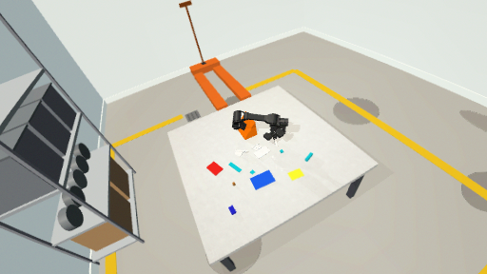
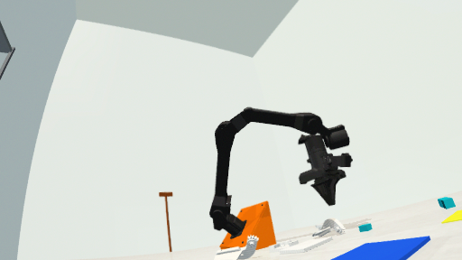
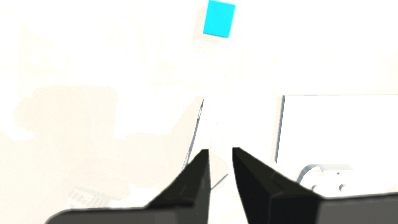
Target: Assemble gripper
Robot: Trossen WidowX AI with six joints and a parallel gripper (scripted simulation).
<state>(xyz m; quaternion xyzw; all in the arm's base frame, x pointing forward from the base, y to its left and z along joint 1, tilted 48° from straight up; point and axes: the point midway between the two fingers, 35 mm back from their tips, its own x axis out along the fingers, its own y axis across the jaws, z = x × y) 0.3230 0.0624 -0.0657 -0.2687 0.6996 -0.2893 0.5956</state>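
My gripper (image 1: 274, 138) (image 2: 331, 204) (image 3: 220, 149) is nearly closed, a narrow gap between its fingertips and nothing seen held. It points down, above a white jaw (image 2: 334, 225) that lies on the table. In the wrist view that jaw is washed out, with only dark edge lines below the fingers. The white gripper base (image 1: 261, 151) (image 2: 311, 246) (image 3: 340, 130) lies beside it, with a round boss and small pins. Another white jaw (image 2: 253, 242) with teeth is near the orange mount. The housing plate cannot be told apart for certain.
The orange mount (image 1: 247, 129) (image 2: 262, 223) stands at the arm's foot. A small cyan block (image 1: 282, 151) (image 2: 364, 227) (image 3: 219, 19) lies near the base. Blue (image 1: 262, 180), red (image 1: 214, 168) and yellow (image 1: 296, 174) flat pieces lie farther out on the table (image 1: 190, 143).
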